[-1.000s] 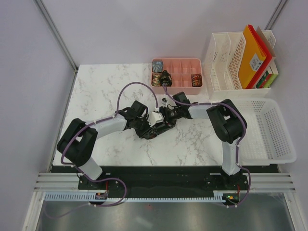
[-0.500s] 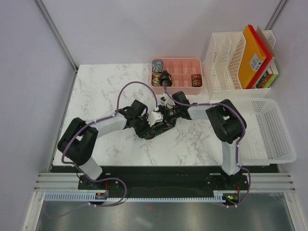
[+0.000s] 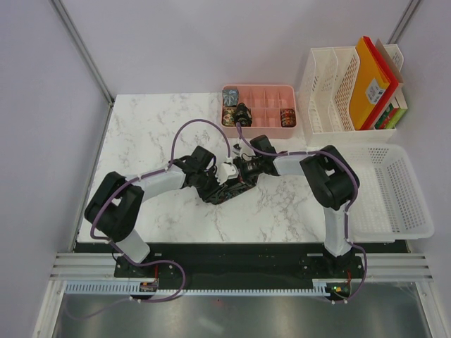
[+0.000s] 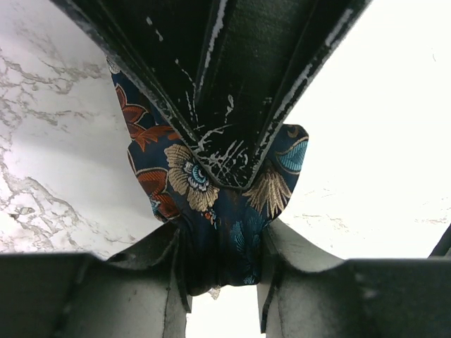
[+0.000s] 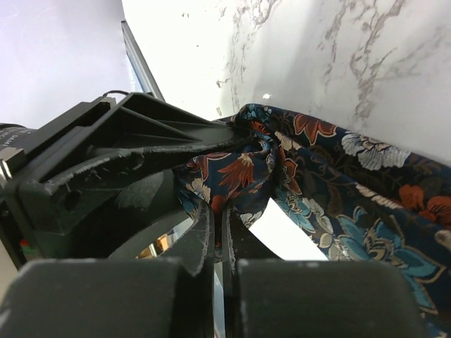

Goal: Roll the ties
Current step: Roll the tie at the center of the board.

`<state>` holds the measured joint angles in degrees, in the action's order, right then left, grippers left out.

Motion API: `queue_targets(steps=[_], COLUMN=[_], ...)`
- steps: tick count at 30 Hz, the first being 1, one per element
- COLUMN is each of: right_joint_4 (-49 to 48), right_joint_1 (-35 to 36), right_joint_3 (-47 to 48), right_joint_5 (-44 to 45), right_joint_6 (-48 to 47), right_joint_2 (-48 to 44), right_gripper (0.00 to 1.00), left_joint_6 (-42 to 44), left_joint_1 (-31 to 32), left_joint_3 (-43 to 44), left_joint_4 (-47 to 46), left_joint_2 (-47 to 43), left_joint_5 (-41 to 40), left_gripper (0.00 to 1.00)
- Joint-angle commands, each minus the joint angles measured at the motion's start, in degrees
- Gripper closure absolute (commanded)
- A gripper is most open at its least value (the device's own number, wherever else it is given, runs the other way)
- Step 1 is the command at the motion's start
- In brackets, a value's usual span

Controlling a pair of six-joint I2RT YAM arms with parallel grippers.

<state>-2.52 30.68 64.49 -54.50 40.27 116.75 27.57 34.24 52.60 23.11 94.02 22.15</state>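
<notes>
A dark blue tie [image 4: 189, 176] with red-orange and beige flowers lies bunched at the middle of the marble table [image 3: 148, 134]. My left gripper [image 4: 222, 243] is shut on a thick bundle of it, which fills the gap between the fingers. In the right wrist view my right gripper [image 5: 218, 215] is shut on a thin fold of the same tie [image 5: 338, 190], right beside the left gripper's fingers [image 5: 134, 151]. From above, the left gripper [image 3: 220, 189] and the right gripper [image 3: 236, 179] meet tip to tip and hide most of the fabric.
A pink compartment tray [image 3: 268, 95] at the back edge holds several rolled ties: grey-blue [image 3: 231, 98], dark [image 3: 243, 113] and red-orange [image 3: 287, 117]. A white file rack [image 3: 335, 91] with books stands at the back right. A white basket [image 3: 394, 190] lies along the right side.
My right gripper has closed from open onto a fold of the tie and moved slightly left. The left gripper has kept its hold and place.
</notes>
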Motion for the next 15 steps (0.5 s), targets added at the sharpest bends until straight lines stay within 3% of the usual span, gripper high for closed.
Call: queue_targets(steps=[1,10,15], right_joint_4=[2.3,6.1,6.7], right_joint_1=[-1.5,-2.4,-3.2], right_joint_3=[1.2,2.9,3.8], right_joint_5=[2.2,5.8,7.1], right_joint_6=[-4.1,-9.7,-10.7], right_joint_2=[3.0,6.6,8.5], right_gripper=[1.0,1.0,1.0], left_joint_6=[0.4,-3.6,-5.0], left_joint_1=[0.0,0.0,0.0], left_joint_3=[-1.1,0.9,2.2], left_joint_4=[2.8,1.9,1.8], left_joint_2=[-0.1,-2.0,-2.4], left_joint_5=[0.3,1.8,2.1], left_gripper=[0.58,0.39,0.36])
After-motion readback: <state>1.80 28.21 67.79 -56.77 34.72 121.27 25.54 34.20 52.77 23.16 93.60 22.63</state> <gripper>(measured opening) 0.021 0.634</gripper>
